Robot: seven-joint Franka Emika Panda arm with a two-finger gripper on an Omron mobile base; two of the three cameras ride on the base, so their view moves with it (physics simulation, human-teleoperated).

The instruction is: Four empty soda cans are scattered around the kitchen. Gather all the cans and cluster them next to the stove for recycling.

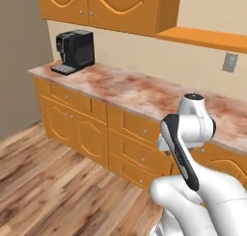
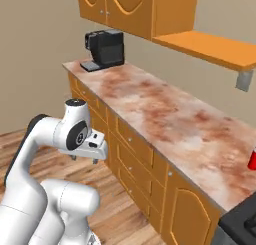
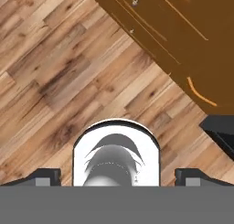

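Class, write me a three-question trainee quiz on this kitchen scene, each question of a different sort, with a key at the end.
1. True or false: the gripper is closed on a soda can.
2. Which appliance stands at the far end of the counter? A) black coffee machine B) kettle C) blender
3. Fill in: in the right base view, a red can stands on the counter near the ____.

Key: 1 false, the fingers are spread wide over bare plank floor; 2 A; 3 stove.
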